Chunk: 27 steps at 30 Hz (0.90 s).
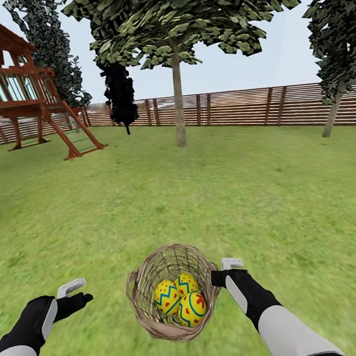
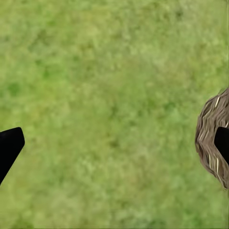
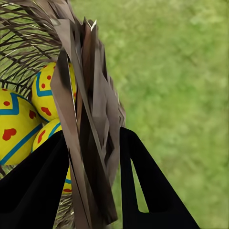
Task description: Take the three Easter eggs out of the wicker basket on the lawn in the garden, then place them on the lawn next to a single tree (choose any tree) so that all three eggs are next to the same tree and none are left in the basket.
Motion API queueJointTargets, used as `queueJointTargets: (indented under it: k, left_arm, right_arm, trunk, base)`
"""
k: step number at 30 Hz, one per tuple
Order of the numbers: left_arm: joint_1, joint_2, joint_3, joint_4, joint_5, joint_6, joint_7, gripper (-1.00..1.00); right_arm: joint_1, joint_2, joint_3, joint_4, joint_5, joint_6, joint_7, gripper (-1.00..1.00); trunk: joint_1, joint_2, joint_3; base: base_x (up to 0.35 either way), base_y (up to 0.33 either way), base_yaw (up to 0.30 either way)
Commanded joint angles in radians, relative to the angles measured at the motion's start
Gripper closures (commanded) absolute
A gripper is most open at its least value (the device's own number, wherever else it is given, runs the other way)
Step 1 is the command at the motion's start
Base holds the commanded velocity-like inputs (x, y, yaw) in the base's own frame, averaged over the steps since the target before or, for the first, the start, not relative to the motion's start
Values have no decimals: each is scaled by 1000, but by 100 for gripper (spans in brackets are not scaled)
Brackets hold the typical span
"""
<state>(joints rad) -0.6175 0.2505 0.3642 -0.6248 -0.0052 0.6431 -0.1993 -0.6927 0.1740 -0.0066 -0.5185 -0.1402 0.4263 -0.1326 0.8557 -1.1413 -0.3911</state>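
The wicker basket point(image 1: 140, 307) is low in the head view in front of me, tilted so its mouth faces me. Three yellow Easter eggs point(image 1: 179, 300) with blue zigzags and red marks lie inside it. My right gripper point(image 1: 220, 274) is shut on the basket's right rim. In the right wrist view its black fingers point(image 3: 33, 186) straddle the basket wall point(image 3: 90, 109), one inside by the eggs point(image 3: 14, 129), one outside. My left gripper point(image 1: 80, 293) hangs open over the lawn point(image 1: 228, 195), left of the basket. A pale-trunked tree point(image 1: 178, 102) stands far ahead.
A red-brown play tower point(image 1: 17, 95) stands at the far left. A slatted wooden fence point(image 1: 247, 108) closes the back. A dark narrow tree point(image 1: 120, 96) and a leaning dark-leaved one point(image 1: 332, 111) flank the pale tree. Open grass lies between me and the trees.
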Motion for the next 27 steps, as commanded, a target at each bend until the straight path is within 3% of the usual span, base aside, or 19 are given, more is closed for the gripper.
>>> queueJointTargets:
  k: [1,27]
  left_arm:
    - [-1,0,4,-1,-1,3,-5,-100]
    - [-1,0,5,-1,1,-5,-5,-100]
  right_arm:
    - [-1,1,-1,-2,-15,3,-7,100]
    - [-1,1,-1,-1,-15,3,-7,100]
  trunk:
    - [1,-1,-1]
    - [1,-1,-1]
  base:
    - [326,0,0]
    - [326,0,0]
